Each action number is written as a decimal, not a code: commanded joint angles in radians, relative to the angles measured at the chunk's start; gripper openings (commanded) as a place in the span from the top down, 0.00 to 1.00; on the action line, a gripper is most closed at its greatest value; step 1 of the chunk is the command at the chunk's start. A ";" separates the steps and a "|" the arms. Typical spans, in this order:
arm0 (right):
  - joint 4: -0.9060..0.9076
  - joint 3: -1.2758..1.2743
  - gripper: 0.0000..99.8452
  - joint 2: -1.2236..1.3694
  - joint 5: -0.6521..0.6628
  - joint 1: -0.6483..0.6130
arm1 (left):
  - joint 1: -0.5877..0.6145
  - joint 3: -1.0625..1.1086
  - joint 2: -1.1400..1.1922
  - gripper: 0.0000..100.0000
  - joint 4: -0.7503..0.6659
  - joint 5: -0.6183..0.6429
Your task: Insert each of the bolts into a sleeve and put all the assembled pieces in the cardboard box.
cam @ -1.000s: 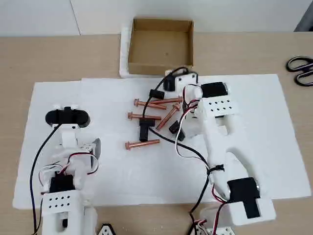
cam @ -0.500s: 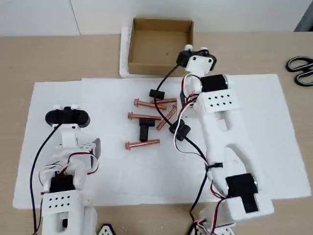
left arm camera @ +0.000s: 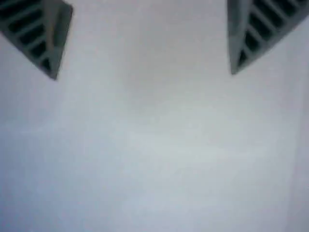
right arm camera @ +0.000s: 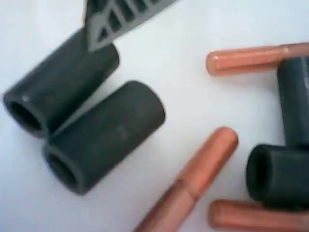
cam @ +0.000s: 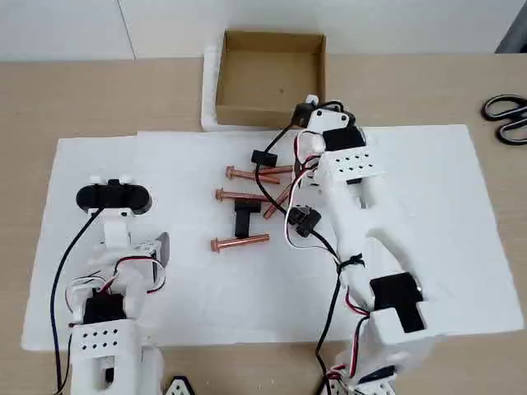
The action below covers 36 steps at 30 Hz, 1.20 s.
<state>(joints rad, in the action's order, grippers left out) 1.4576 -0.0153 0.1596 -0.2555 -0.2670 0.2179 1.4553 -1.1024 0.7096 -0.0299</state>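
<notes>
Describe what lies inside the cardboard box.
Inside the cardboard box only bare floor is visible. The right arm covers its near right corner, so that spot cannot be checked.

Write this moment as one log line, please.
left gripper: open, over sheet | right arm: above sleeves, bolts | box: at sheet's far edge

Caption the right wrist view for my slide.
Two black sleeves lie touching side by side on the white sheet, copper bolts and two more sleeves beside them.
</notes>
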 commanded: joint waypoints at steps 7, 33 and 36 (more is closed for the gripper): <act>0.013 0.037 0.68 -0.007 -0.095 -0.059 | 0.003 -0.007 -0.014 0.78 -0.021 -0.003; -0.102 0.043 0.68 0.183 -0.199 -0.004 | 0.003 -0.007 -0.014 0.78 -0.021 -0.003; -0.107 0.043 0.68 0.183 -0.198 -0.008 | 0.003 -0.007 -0.014 0.78 -0.021 -0.003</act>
<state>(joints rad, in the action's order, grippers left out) 1.3640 -0.0153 0.3514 -0.4488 -0.2823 0.2179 1.4553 -1.1024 0.7096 -0.0299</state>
